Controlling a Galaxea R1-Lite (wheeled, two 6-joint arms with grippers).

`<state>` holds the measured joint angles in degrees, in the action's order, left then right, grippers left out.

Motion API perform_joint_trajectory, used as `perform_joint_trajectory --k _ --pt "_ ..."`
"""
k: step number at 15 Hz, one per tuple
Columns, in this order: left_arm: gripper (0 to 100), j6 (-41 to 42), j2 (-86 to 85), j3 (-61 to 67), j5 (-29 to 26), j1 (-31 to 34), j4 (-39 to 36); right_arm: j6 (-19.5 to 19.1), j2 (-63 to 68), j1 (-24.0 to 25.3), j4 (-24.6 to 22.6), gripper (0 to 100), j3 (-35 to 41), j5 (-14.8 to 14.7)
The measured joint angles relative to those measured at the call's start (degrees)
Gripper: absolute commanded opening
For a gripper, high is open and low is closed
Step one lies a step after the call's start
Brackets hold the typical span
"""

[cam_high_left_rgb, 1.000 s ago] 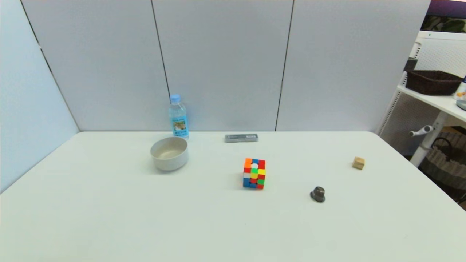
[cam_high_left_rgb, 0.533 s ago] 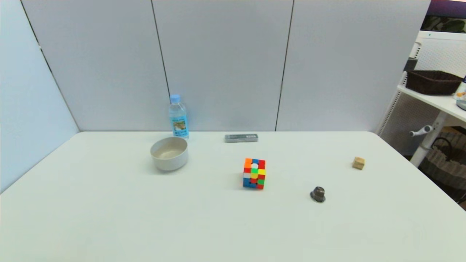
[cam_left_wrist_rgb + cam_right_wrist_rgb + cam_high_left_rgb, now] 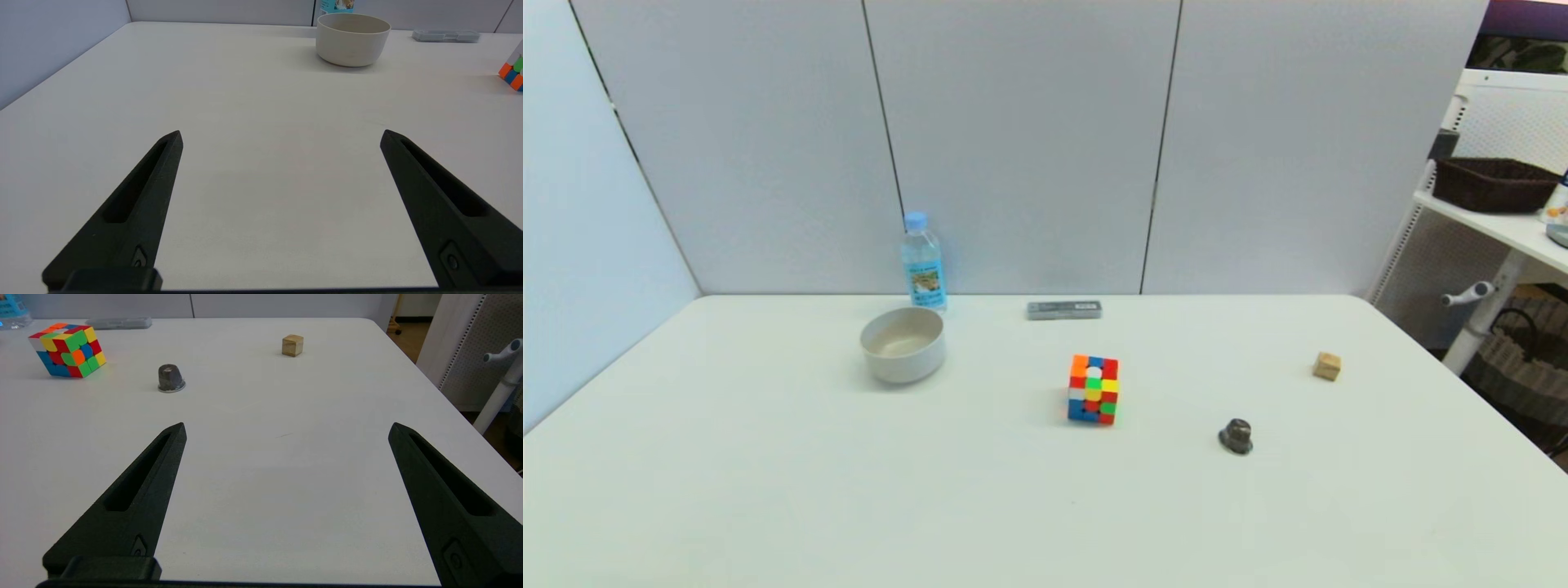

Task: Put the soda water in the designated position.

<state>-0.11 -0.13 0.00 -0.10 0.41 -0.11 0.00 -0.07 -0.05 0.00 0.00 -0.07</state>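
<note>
Soda water (image 3: 923, 261) stands upright at the desk's (image 3: 768, 474) far edge, just behind the bowl (image 3: 903, 344). Left pincer (image 3: 280, 136) and right pincer (image 3: 286, 430) (both low over the desk) gape wide, empty.

A clear bottle (image 3: 923, 261) wears a light-blue cap and blue label. The bowl (image 3: 903, 344) is cream, the puzzle cube (image 3: 1094, 389) checkered red, orange, yellow, green, blue, white; the table (image 3: 768, 490) is white.
</note>
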Motion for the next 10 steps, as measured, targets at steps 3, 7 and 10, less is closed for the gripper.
perform_joint_trajectory --k 3,7,10 --pt "100 0.0 0.0 0.0 0.0 0.0 0.0 0.0 0.0 0.0 0.0 100 0.0 0.0" --pt "100 0.0 0.0 0.0 0.0 0.0 0.0 0.0 0.0 0.0 0.0 100 0.0 0.0" --pt "100 0.0 0.0 0.0 0.0 0.0 0.0 0.0 0.0 0.0 0.0 100 0.0 0.0"
